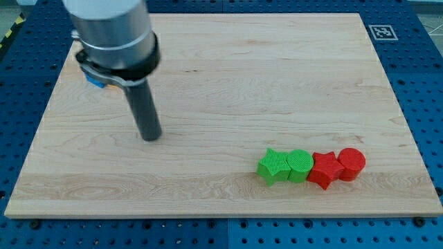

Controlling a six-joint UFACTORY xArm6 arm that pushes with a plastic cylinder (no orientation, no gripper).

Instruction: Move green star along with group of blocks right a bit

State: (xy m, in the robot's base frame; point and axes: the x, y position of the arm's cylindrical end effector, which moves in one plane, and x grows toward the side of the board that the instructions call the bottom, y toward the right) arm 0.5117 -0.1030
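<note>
A straight dark rod hung over a pale wooden board (228, 62), with my tip (151, 137) resting on bare wood in the left half of the view, well apart from every block in the row. The arm carried no hand or jaws at all, only the rod, so nothing was held.

The green star (273, 167) lay near the board's near edge, right of centre, and formed the left end of a short row of four blocks. Just to its right, touching it, sat a green round block (300, 164). Next came a red star (323, 169), pressed against the green round block, and at the right end a red round block (351, 163) touched the red star. The row ran roughly left to right, with the tip far off to its left and farther from the near edge.

Partly hidden behind the arm's grey housing (111, 31), near the board's far left corner, were small patches of blue and orange (95, 80); their shapes could not be made out. A black-and-white marker (381, 32) sat at the far right corner, and a blue perforated table (415, 83) surrounded the board.
</note>
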